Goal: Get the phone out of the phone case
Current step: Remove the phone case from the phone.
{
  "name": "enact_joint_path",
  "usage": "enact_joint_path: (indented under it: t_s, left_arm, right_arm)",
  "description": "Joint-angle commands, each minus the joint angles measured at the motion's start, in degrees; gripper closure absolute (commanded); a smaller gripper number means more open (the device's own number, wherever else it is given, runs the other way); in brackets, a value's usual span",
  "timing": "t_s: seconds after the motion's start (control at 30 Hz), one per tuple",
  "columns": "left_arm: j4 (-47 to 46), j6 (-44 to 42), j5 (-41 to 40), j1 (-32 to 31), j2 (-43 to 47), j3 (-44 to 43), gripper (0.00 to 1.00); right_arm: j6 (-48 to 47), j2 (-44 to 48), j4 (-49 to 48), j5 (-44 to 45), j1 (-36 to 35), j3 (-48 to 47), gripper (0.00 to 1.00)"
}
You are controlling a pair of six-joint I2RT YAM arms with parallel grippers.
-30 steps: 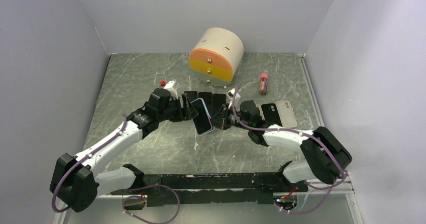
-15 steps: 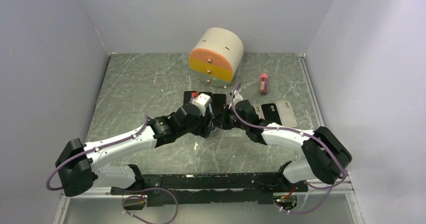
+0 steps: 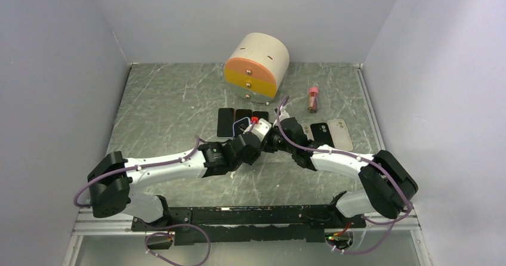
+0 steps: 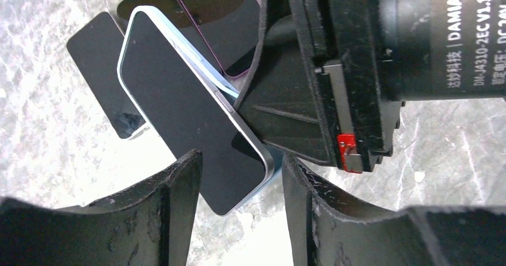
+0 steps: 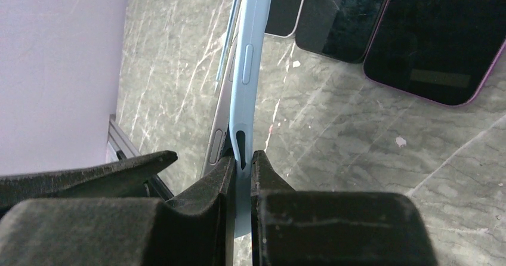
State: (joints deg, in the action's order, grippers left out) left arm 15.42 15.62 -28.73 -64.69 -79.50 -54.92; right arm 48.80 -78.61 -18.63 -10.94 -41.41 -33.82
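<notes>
We list: left arm (image 3: 162, 164) stretched low across the surface (image 3: 167, 99), jaws parted astride the phone (image 4: 179, 111); right arm (image 3: 335, 157) bent inward, jaws clenched on the blue phone case (image 5: 249, 69) edge.

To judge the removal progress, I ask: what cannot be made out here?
Right wrist view: the right end effector hides the lower end of the light-blue phone case.
Left wrist view: the same end effector covers part of one long edge of the light-blue phone case.
Top view: the left end effector and the right one cover most of phone and case; their separation is unreadable.
</notes>
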Motion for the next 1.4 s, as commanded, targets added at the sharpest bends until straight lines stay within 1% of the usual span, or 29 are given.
enact_joint_path:
  t_s: [0.0, 0.3, 0.47, 0.57, 0.63, 0.73, 0.93, 1.07, 1.2, 1.37]
  left_arm:
    - [-0.57, -3.14, -8.31, -2.0, -2.51, -3.31, 0.46]
    - [1.51, -2.82, -16.45, -3.95, -8.26, -5.62, 0.49]
    - [-0.27, -2.85, -19.81, -3.96, -9.53, -5.9, 0.51]
    - [-1.6, -3.49, -21.07, -3.96, -10.45, -6.14, 0.55]
    - [-2.57, -4.02, -21.3, -3.96, -10.71, -5.98, 0.6]
    - [-2.08, -3.65, -21.5, -3.96, -10.35, -5.75, 0.75]
    - [-0.35, -2.13, -20.15, -5.13, -6.19, -4.71, 0.96]
    - [0.52, -2.44, -20.31, -6.81, -3.72, -4.64, 0.97]
    - [3.29, -1.72, -21.35, -7.12, -1.09, -5.1, 0.97]
    - [3.7, -1.56, -20.07, -7.12, 5.17, -4.23, 0.97]
  right_arm:
    - [2.02, 3.45, -4.48, -0.74, -0.04, -2.98, 1.0]
    - [3.99, 3.28, -6.89, -2.91, 0.01, -2.66, 1.0]
    - [4.73, 3.22, -7.92, -3.55, -0.05, -2.11, 1.0]
    - [5.28, 2.87, -9.15, -4.64, -0.04, -1.75, 1.0]
    - [5.78, 2.76, -10.23, -4.95, 0.01, -1.35, 1.0]
    - [5.71, 2.99, -10.19, -4.09, 0.01, -1.16, 1.0]
    - [4.88, 3.06, -7.53, -0.23, 0.05, -1.52, 1.0]
    - [4.47, 2.52, -5.51, 2.9, 0.19, -1.51, 1.0]
    - [3.32, 2.85, -3.88, 4.14, 0.58, -1.29, 1.0]
    - [-0.58, 4.47, 0.9, 6.21, 1.36, -1.48, 1.0]
